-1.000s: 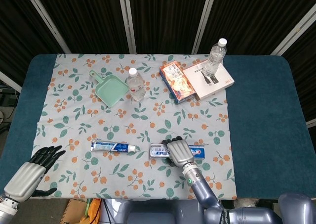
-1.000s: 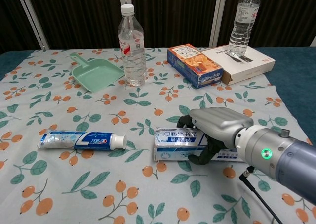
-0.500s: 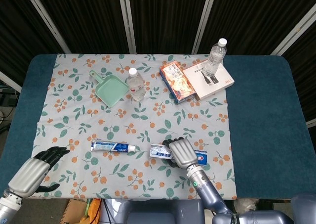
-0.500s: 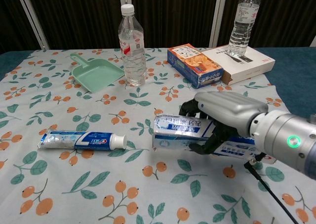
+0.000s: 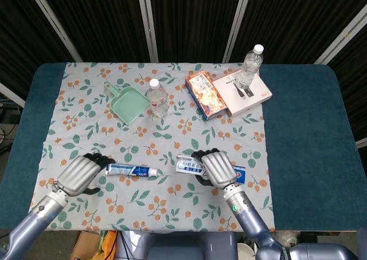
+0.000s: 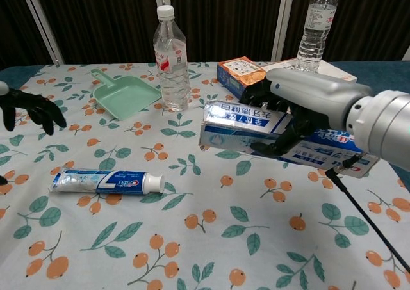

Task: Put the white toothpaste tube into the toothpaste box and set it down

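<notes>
The white toothpaste tube lies flat on the floral cloth, cap pointing right. My right hand grips the blue and white toothpaste box and holds it lifted above the cloth, lying roughly level with one end facing left. My left hand hovers just left of the tube with fingers spread, holding nothing and not touching the tube.
A green dustpan and a water bottle stand behind the tube. At the back right are an orange snack box, a white box and a second bottle. The cloth's front edge lies near my arms.
My right hand has raised the toothpaste box off the cloth. My left hand has come in from the lower left corner to just beside the tube's left end.
</notes>
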`<state>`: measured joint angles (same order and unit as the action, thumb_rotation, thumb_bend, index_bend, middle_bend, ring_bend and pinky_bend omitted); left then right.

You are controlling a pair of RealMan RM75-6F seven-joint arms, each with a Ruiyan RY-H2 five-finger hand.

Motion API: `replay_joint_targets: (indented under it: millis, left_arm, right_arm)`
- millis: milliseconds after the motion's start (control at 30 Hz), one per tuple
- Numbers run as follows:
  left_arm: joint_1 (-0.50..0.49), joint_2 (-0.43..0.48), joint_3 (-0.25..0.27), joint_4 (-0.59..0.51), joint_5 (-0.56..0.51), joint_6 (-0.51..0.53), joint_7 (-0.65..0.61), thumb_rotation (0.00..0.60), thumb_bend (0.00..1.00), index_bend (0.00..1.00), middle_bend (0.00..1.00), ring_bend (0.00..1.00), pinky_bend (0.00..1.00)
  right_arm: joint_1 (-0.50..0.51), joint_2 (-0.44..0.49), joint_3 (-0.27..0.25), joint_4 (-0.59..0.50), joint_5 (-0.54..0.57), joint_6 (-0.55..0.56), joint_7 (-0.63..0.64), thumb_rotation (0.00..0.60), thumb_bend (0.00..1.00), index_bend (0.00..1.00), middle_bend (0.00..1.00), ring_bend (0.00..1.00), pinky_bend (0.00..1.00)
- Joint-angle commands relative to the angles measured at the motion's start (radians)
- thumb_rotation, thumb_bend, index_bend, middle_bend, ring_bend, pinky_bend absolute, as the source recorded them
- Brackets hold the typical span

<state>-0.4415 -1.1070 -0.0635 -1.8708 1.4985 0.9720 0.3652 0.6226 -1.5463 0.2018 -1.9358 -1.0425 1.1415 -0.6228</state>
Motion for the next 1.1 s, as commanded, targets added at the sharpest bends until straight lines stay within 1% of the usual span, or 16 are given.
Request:
replay_joint_targets:
  millis: [33,133,233,367,467,767,900,1000,1100]
  left_arm:
    - [-0.096,-0.105,-0.054,0.066,-0.151,-0.106,0.149,0.6,0.12,0.25,0.32,0.28,0.39]
    - [-0.133,-0.158,-0.066,0.096,-0.247,-0.131,0.22,0.6,0.13,0.27,0.35,0.3,0.42]
    - [-0.162,-0.198,-0.067,0.115,-0.316,-0.143,0.27,0.6,0.14,0.3,0.38,0.33,0.44]
    - [-0.184,-0.239,-0.053,0.135,-0.382,-0.136,0.329,0.6,0.15,0.31,0.39,0.34,0.44]
    - [-0.192,-0.253,-0.038,0.149,-0.42,-0.123,0.36,0.6,0.15,0.32,0.4,0.35,0.44]
    - [-0.21,-0.282,-0.009,0.2,-0.499,-0.102,0.382,0.6,0.15,0.33,0.41,0.35,0.44]
    - [-0.222,-0.309,0.002,0.226,-0.521,-0.099,0.386,0.6,0.17,0.33,0.42,0.36,0.45]
    - [-0.232,-0.331,0.004,0.243,-0.535,-0.097,0.381,0.6,0.2,0.34,0.43,0.37,0.45]
    - [-0.242,-0.347,0.008,0.258,-0.542,-0.095,0.383,0.6,0.27,0.38,0.47,0.41,0.49]
  right_arm:
    - [-0.003,0.037,0.006,-0.014,-0.003,0.0,0.017,0.6,0.35,0.46,0.52,0.46,0.37]
    - [-0.006,0.07,0.008,-0.018,-0.007,-0.001,0.039,0.6,0.35,0.46,0.52,0.46,0.37]
    - [-0.012,0.091,0.009,-0.02,-0.007,0.0,0.063,0.6,0.35,0.46,0.52,0.46,0.37]
    - [-0.018,0.114,0.003,-0.016,-0.018,0.001,0.084,0.6,0.35,0.46,0.52,0.46,0.37]
    - [-0.021,0.126,-0.002,-0.014,-0.028,0.002,0.098,0.6,0.35,0.46,0.52,0.46,0.37]
    - [-0.022,0.139,-0.009,-0.011,-0.045,0.009,0.123,0.6,0.35,0.46,0.52,0.46,0.37]
    - [-0.024,0.144,-0.014,-0.008,-0.048,0.012,0.132,0.6,0.35,0.46,0.52,0.46,0.37]
    - [-0.027,0.151,-0.018,-0.005,-0.05,0.014,0.141,0.6,0.35,0.46,0.52,0.46,0.37]
    - [-0.031,0.157,-0.023,-0.002,-0.054,0.017,0.148,0.6,0.35,0.46,0.52,0.46,0.37]
